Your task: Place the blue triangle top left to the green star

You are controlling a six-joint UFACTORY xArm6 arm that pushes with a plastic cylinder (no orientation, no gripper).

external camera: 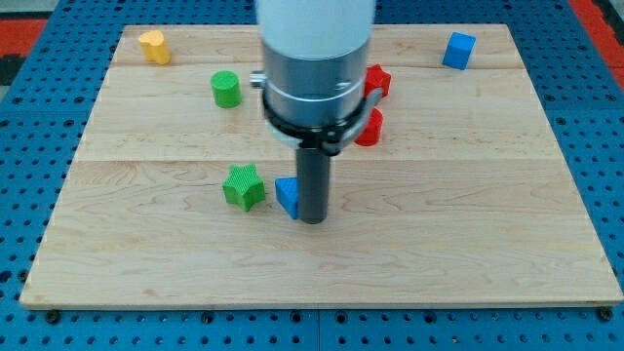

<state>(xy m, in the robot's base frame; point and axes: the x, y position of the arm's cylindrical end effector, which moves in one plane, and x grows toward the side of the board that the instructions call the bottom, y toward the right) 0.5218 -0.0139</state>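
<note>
My tip (312, 220) sitting just below frame centre, touching right side of blue triangle (287, 195); no pincer on rod. Blue triangle lying just right of green star (243, 186), small gap between. Green cylinder (225, 89) standing upper left of centre.

No writing, label, brand, number or sign can be read anywhere in this view.
</note>
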